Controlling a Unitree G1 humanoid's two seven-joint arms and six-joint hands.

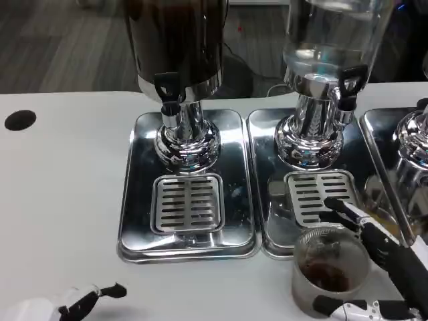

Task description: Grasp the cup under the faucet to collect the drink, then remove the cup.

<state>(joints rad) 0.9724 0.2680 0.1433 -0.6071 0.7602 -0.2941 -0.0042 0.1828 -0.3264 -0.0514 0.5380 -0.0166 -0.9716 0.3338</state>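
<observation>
A clear cup [330,267] with dark drink in its bottom stands upright at the table's front right, just in front of the middle drip tray [267,234]. My right hand [381,267] is open around it, fingers apart at its far side and near side. The dark dispenser's faucet [168,100] hangs over the left tray's grille [187,202], which has nothing on it. My left hand [63,304] rests low at the front left, fingers apart, holding nothing.
A clear-tank dispenser [319,87] stands on the middle tray, and a third chrome base [416,137] shows at the right edge. A black hole [19,120] marks the table's far left. Bare white table lies left of the trays.
</observation>
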